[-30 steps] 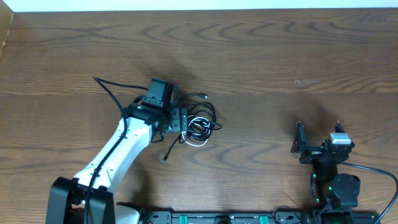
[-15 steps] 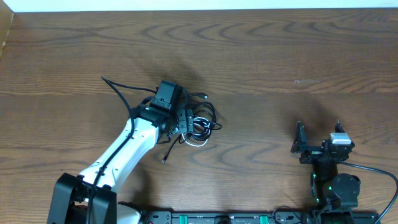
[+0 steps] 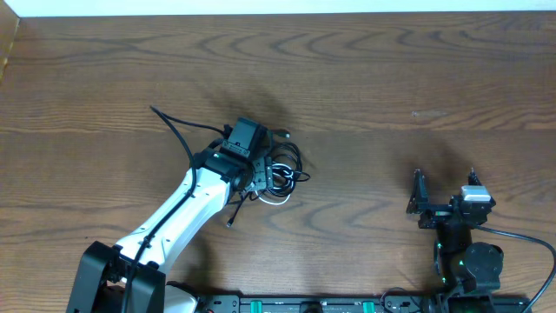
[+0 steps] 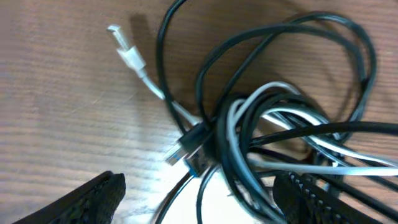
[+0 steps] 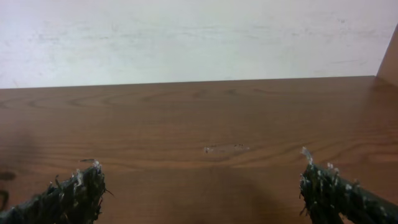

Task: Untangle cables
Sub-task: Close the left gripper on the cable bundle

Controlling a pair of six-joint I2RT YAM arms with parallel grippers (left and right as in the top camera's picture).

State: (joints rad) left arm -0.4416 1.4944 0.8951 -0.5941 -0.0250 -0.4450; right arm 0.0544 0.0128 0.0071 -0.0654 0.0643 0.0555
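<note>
Straddling the knotted cables [image 4: 239,134], the left gripper [image 4: 200,186] stands with jaws apart, the tangle between them, likely to pinch one strand; the right gripper [image 5: 200,171] gapes empty.

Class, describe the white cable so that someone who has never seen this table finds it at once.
On the wooden table, find the small tangle of cables at the tip of the left gripper. The white cable is the only pale cord there; all others are black.
</note>
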